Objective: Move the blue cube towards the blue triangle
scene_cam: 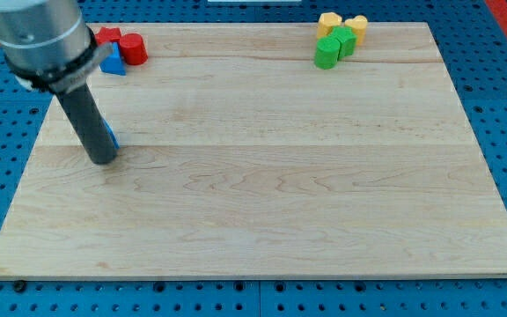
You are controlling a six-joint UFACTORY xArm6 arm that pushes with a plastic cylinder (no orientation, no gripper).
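My tip (103, 159) rests on the wooden board (262, 167) at the view's left. The blue cube (112, 138) is almost wholly hidden behind the rod; only a thin blue sliver shows at the rod's right edge, just above the tip. The blue triangle (113, 60) lies at the view's top left, well above the tip, touching the red blocks.
Two red blocks (132, 47) (106, 36) sit by the blue triangle at the top left. Two green blocks (327, 51) (344, 40) and two yellow blocks (329, 22) (356, 25) cluster at the top right. A blue pegboard (500, 106) surrounds the board.
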